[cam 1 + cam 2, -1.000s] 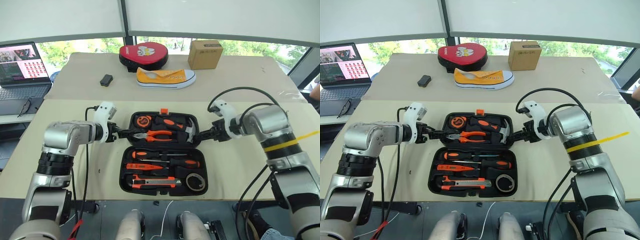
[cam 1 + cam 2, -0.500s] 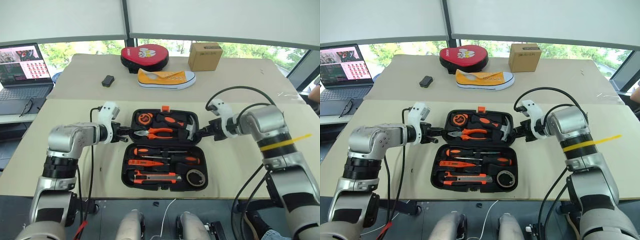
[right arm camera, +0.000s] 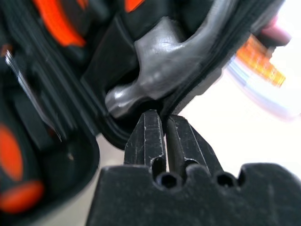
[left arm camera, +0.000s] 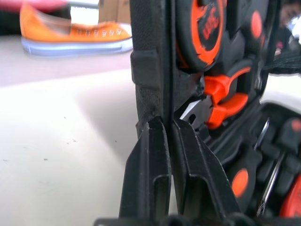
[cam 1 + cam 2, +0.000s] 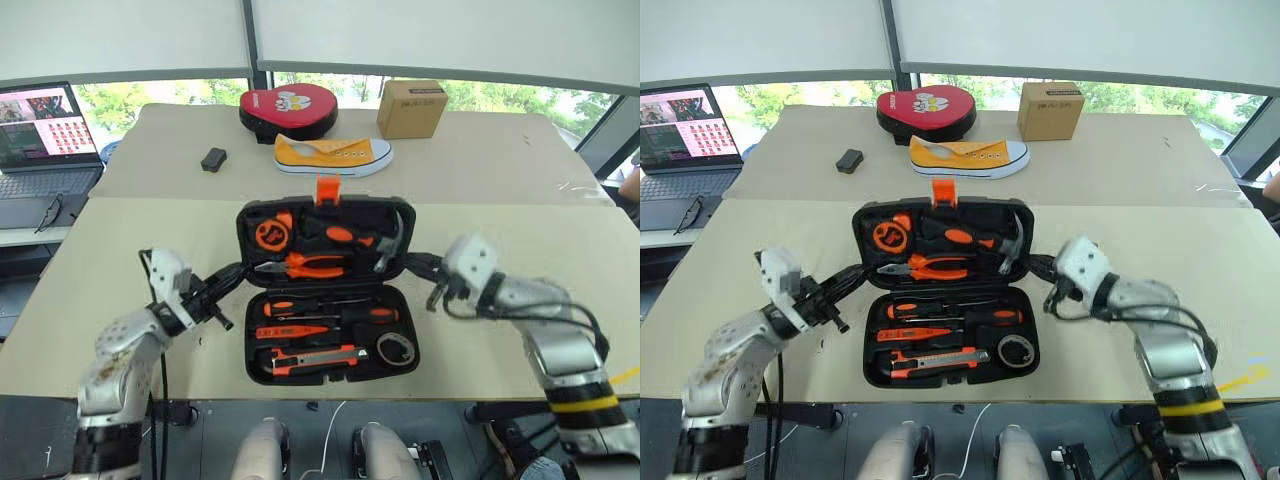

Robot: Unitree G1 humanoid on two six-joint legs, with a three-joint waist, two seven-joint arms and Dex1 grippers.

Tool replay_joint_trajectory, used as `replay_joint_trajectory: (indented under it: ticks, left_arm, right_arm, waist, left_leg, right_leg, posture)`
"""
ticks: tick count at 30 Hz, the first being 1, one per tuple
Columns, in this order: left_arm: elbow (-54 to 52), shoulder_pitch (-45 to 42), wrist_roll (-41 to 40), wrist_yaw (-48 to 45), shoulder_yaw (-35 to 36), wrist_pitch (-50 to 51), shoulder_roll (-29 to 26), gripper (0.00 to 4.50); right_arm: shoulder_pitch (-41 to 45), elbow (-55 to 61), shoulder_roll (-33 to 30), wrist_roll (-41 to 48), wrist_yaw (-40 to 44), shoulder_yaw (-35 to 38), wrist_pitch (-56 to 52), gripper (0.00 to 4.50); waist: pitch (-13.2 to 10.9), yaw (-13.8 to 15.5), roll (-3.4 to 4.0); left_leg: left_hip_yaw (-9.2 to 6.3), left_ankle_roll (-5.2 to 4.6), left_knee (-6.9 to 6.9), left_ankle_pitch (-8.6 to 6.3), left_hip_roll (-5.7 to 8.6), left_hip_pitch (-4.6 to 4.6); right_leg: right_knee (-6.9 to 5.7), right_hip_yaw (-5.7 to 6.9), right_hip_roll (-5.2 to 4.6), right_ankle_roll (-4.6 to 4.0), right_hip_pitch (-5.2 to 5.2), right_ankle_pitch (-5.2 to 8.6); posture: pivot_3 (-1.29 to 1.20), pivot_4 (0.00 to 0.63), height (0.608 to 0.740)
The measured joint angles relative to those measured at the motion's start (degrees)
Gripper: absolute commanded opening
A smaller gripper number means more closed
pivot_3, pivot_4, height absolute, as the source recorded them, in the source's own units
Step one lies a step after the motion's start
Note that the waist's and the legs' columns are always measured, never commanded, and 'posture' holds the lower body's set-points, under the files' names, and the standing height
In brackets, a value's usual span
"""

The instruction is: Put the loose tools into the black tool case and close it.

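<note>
The black tool case (image 5: 251,332) lies open near the table's front edge, its lid (image 5: 243,228) tilted up with the orange latch (image 5: 327,189) on top. In the base lie two screwdrivers (image 5: 332,303), a small orange tester screwdriver (image 5: 285,331), the utility knife (image 5: 310,355) and the tape roll (image 5: 397,347). Pliers (image 5: 305,265) and a hammer (image 5: 388,245) sit in the lid. My left gripper (image 5: 238,271) is shut on the lid's left rim (image 4: 149,89). My right gripper (image 5: 415,263) is shut on the lid's right edge, by the hammer head (image 3: 155,70).
At the back of the table are a red-and-black round pad (image 5: 288,104), a yellow shoe (image 5: 333,154), a cardboard box (image 5: 411,108) and a small black box (image 5: 212,159). A laptop (image 5: 40,125) stands on a side table at the left.
Both grippers have shut on the lid's side edges and pulled back toward me. The lid has risen from lying flat to standing tilted up.
</note>
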State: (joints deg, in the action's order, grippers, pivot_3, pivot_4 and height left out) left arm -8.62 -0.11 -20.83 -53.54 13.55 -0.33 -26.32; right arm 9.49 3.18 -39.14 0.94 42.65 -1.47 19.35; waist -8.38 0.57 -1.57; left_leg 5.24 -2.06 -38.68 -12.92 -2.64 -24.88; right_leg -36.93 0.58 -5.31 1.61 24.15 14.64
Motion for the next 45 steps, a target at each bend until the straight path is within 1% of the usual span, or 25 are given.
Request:
replay_joint_trajectory:
  ticks: [1, 3, 5, 6, 7, 10, 11, 12, 13, 15, 16, 18, 19, 20, 21, 22, 23, 24, 25, 27, 29, 32, 36, 41, 45]
  left_arm:
    - [0.9, 1.5, 1.9, -1.3, -0.2, -6.0, -0.6, 0.02]
    - [3.3, 3.2, 3.9, -2.1, -0.8, -13.5, -0.7, 0.02]
    - [5.2, 4.3, 5.2, -2.4, -1.3, -18.9, -0.6, 0.74]
    - [6.2, 5.0, 5.6, -2.7, -1.4, -20.9, -0.8, 0.89]
    - [7.4, 5.9, 6.0, -3.0, -1.4, -22.0, -1.5, 1.33]
    - [9.4, 10.3, 5.9, -4.6, -0.6, -24.8, -4.3, 2.37]
    - [9.8, 10.7, 5.9, -4.9, -0.2, -25.2, -5.4, 2.41]
    - [9.8, 11.0, 5.7, -5.7, -0.1, -26.3, -6.9, 2.41]
    - [9.9, 11.7, 5.3, -6.8, 0.4, -27.3, -9.1, 2.41]
    - [10.8, 12.2, 3.9, -7.1, 1.9, -26.0, -10.8, 2.41]
    - [11.6, 12.0, 2.6, -6.7, 3.0, -24.4, -11.1, 2.41]
    - [13.1, 11.4, 2.0, -6.2, 3.7, -22.9, -11.9, 2.41]
    - [14.1, 10.5, 2.0, -6.2, 3.5, -21.9, -12.3, 2.41]
    - [15.2, 8.9, 1.9, -6.2, 3.3, -20.3, -13.0, 2.16]
    - [15.5, 8.0, 1.8, -6.1, 3.3, -19.5, -13.3, 1.9]
    - [15.7, 6.3, 1.7, -6.1, 2.8, -17.9, -13.5, 1.84]
    - [15.7, 4.5, 1.7, -6.1, 2.0, -16.5, -13.6, 1.4]
    - [15.6, 0.4, 1.7, -6.0, -0.2, -13.3, -13.6, 1.06]
    - [15.6, -0.3, 1.7, -6.0, -0.7, -12.8, -13.6, 0.64]
    - [15.6, -3.9, 2.0, -6.1, -3.4, -9.7, -13.5, 0.03]
    - [16.4, -10.0, 3.0, -6.7, -7.3, -6.7, -12.7, 0.0]
    - [18.7, -14.9, 5.0, -8.1, -11.7, -4.6, -12.3, 0.0]
    - [23.6, -17.6, 7.5, -10.3, -15.7, -2.7, -12.2, 0.0]
    - [25.5, -18.4, 7.9, -12.3, -17.5, -0.7, -12.0, 0.0]
    - [25.6, -18.8, 8.0, -9.9, -16.7, 0.8, -9.7, 0.0]
  right_arm:
    - [-1.9, -2.3, -0.8, -2.8, -1.6, 0.0, 8.3, 0.0]
    - [-3.5, -7.1, -1.9, -6.9, -4.5, -0.1, 20.4, 0.0]
    - [-4.3, -11.2, -2.3, -8.5, -6.1, -0.4, 27.7, 0.79]
    - [-4.4, -13.5, -2.8, -9.4, -6.4, -0.8, 30.4, 0.93]
    - [-4.8, -15.9, -3.9, -10.4, -6.5, -1.1, 32.3, 1.36]
    - [-7.5, -22.8, -6.5, -12.5, -7.2, -1.9, 37.9, 2.35]
    - [-7.5, -23.1, -7.4, -12.2, -7.4, -1.9, 39.3, 2.58]
    - [-7.5, -23.4, -8.8, -12.1, -7.4, -1.9, 40.7, 3.0]
    - [-7.6, -24.0, -10.6, -11.8, -7.5, -1.7, 41.9, 3.27]
    - [-8.6, -24.7, -12.9, -10.1, -7.3, -1.3, 42.4, 3.99]
    - [-9.6, -24.3, -13.8, -8.0, -6.7, -1.3, 42.1, 3.99]
    - [-12.3, -22.2, -15.0, -3.7, -5.2, -1.5, 39.9, 3.66]
    - [-15.0, -19.3, -16.3, 0.6, -3.1, -1.9, 36.4, 3.39]
    - [-18.8, -15.0, -18.4, 5.7, -0.3, -2.7, 31.8, 2.96]
    - [-20.3, -12.8, -19.6, 8.3, 1.3, -3.2, 29.6, 2.72]
    - [-22.6, -9.5, -21.3, 12.0, 3.5, -3.7, 25.9, 2.43]
    - [-24.8, -6.5, -22.7, 14.5, 5.2, -3.9, 23.3, 2.03]
    - [-29.2, -0.3, -25.0, 17.9, 8.3, -4.7, 18.2, 1.7]
    - [-29.8, 0.8, -25.2, 18.3, 8.9, -5.0, 17.3, 1.31]
    - [-32.8, 5.8, -25.9, 19.4, 10.4, -5.5, 12.7, 0.65]
    - [-34.8, 13.2, -26.9, 19.5, 11.9, -7.8, 5.6, 0.03]
    - [-32.6, 20.7, -23.8, 19.3, 10.8, -9.8, -2.5, 0.03]
    - [-25.4, 25.0, -17.3, 16.4, 7.6, -12.2, -11.7, 0.03]
    - [-19.6, 25.0, -11.3, 11.0, 6.1, -14.0, -16.0, 0.03]
    - [-14.5, 24.2, -6.0, 10.2, 2.7, -12.8, -21.1, 0.03]
  waist:
    - [0.0, 0.0, 0.01]
    - [0.0, 0.0, 0.03]
    - [0.0, -0.1, 0.0]
    - [0.0, -0.2, -0.02]
    - [0.0, -0.2, -0.03]
    - [0.0, -0.4, -0.02]
    - [0.0, -0.4, 0.0]
    - [0.0, -0.4, 0.0]
    - [0.0, -0.4, -0.01]
    - [0.0, -0.4, 0.0]
    - [0.0, -0.4, -0.01]
    - [0.0, -0.3, -0.01]
    - [0.0, -0.1, 0.0]
    - [0.0, 0.2, 0.01]
    - [0.0, 0.1, 0.01]
    - [0.0, 0.2, -0.01]
    - [0.0, 0.2, -0.01]
    - [0.1, 0.5, -0.02]
    - [0.1, 0.4, -0.04]
    - [0.1, 0.3, -0.09]
    - [0.1, 0.3, -0.1]
    - [0.1, -0.2, -0.15]
    - [0.1, -0.4, -0.18]
    - [0.1, -0.1, -0.19]
    - [0.1, 0.1, -0.2]
  left_leg:
    - [0.05, -0.02, 0.0, -0.01, -0.01, 0.1]
    - [0.11, -0.07, 0.01, -0.05, -0.04, 0.6]
    - [0.22, -0.08, 0.07, -0.12, -0.18, 1.2]
    - [0.17, -0.08, 0.08, -0.16, -0.21, 1.37]
    - [0.14, -0.08, 0.12, -0.16, -0.21, 1.5]
    - [0.16, -0.1, 0.28, -0.18, -0.2, 1.56]
    - [0.16, -0.1, 0.3, -0.18, -0.21, 1.62]
    - [0.13, -0.1, 0.31, -0.17, -0.22, 1.67]
    - [0.12, -0.09, 0.31, -0.17, -0.24, 1.7]
    - [0.14, -0.09, 0.34, -0.17, -0.26, 1.79]
    - [0.13, -0.1, 0.35, -0.18, -0.28, 1.8]
    - [0.06, -0.09, 0.37, -0.18, -0.27, 1.81]
    - [0.06, -0.1, 0.38, -0.18, -0.26, 1.8]
    - [0.0, -0.1, 0.38, -0.18, -0.26, 1.81]
    - [-0.04, -0.1, 0.38, -0.18, -0.26, 1.82]
    - [-0.04, -0.1, 0.38, -0.18, -0.29, 1.85]
    - [-0.04, -0.1, 0.38, -0.18, -0.28, 1.92]
    - [-0.07, -0.09, 0.38, -0.18, -0.27, 1.94]
    - [-0.07, -0.09, 0.38, -0.18, -0.28, 1.94]
    - [-0.04, -0.1, 0.38, -0.19, -0.27, 1.92]
    - [-0.1, -0.1, 0.37, -0.19, -0.27, 1.83]
    - [-0.07, -0.01, 0.37, -0.25, -0.27, 1.83]
    - [-0.09, 0.03, 0.34, -0.25, -0.23, 1.62]
    - [-0.04, 0.02, 0.13, -0.24, -0.21, 1.23]
    - [-0.08, 0.02, -0.09, -0.24, -0.22, 1.1]
  right_leg:
    - [0.01, 0.01, 0.01, -0.01, -0.09, 0.0]
    - [0.05, -0.05, 0.01, -0.01, -0.59, 0.01]
    - [0.2, 0.03, 0.03, -0.06, -1.16, 0.07]
    - [0.21, 0.01, 0.02, -0.13, -1.31, 0.12]
    - [0.21, 0.01, 0.01, -0.15, -1.43, 0.14]
    - [0.17, -0.15, -0.07, -0.14, -1.35, 0.21]
    - [0.12, -0.19, -0.07, -0.14, -1.39, 0.2]
    - [0.13, -0.17, -0.05, -0.13, -1.45, 0.21]
    - [0.14, -0.15, -0.03, -0.14, -1.48, 0.21]
    - [0.17, -0.15, -0.07, -0.15, -1.56, 0.22]
    - [0.17, -0.15, -0.08, -0.14, -1.57, 0.22]
    - [0.17, -0.11, -0.08, -0.13, -1.62, 0.23]
    - [0.17, -0.11, -0.11, -0.12, -1.62, 0.23]
    - [0.17, -0.07, -0.13, -0.12, -1.66, 0.23]
    - [0.18, -0.05, -0.12, -0.12, -1.71, 0.23]
    - [0.19, -0.04, -0.15, -0.12, -1.77, 0.23]
    - [0.2, -0.03, -0.19, -0.12, -1.83, 0.23]
    - [0.21, 0.03, -0.22, -0.11, -1.88, 0.24]
    - [0.23, 0.03, -0.2, -0.11, -1.88, 0.24]
    - [0.22, 0.01, -0.21, -0.09, -1.85, 0.25]
    - [0.23, 0.05, -0.1, -0.08, -1.79, 0.25]
    - [0.23, -0.04, 0.05, -0.08, -1.72, 0.24]
    - [0.15, -0.02, 0.17, -0.09, -1.44, 0.25]
    - [-0.02, -0.06, 0.16, -0.09, -1.08, 0.24]
    - [-0.13, -0.02, 0.15, -0.08, -1.04, 0.24]
  posture:
    - [0.0, 0.15, 0.74]
    - [0.0, 0.15, 0.74]
    - [0.0, 0.15, 0.74]
    - [0.0, 0.15, 0.74]
    - [0.0, 0.15, 0.74]
    - [0.0, 0.15, 0.74]
    - [0.0, 0.15, 0.74]
    - [0.0, 0.15, 0.74]
    - [0.0, 0.15, 0.74]
    - [0.0, 0.15, 0.74]
    - [0.0, 0.15, 0.74]
    - [0.0, 0.15, 0.74]
    - [0.0, 0.15, 0.74]
    - [0.0, 0.15, 0.74]
    - [0.0, 0.15, 0.74]
    - [0.0, 0.15, 0.74]
    - [0.0, 0.15, 0.74]
    - [0.0, 0.15, 0.74]
    - [0.0, 0.15, 0.74]
    - [0.0, 0.15, 0.74]
    - [0.0, 0.15, 0.74]
    - [0.0, 0.15, 0.74]
    - [0.0, 0.15, 0.74]
    - [0.0, 0.15, 0.74]
    - [0.0, 0.15, 0.74]
